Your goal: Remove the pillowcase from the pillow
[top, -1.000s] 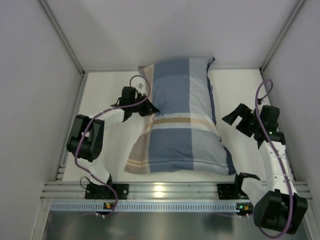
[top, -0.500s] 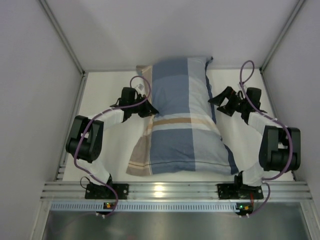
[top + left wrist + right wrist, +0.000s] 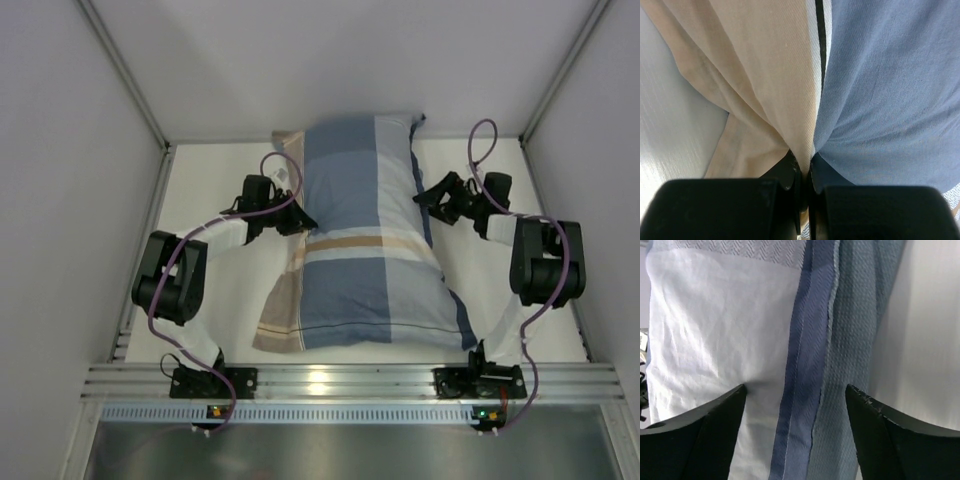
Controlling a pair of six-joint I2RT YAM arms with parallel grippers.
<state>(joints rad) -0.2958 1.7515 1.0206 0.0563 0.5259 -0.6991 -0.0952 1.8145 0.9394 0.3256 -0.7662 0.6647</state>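
Straight ahead of right hand [image 3: 795, 386], pillowcase [image 3: 810, 315] edge

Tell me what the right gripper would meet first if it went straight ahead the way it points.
Most likely the pillowcase, at its dark blue edging: that cloth lies straight ahead between the right gripper's open fingers. How near is unclear.
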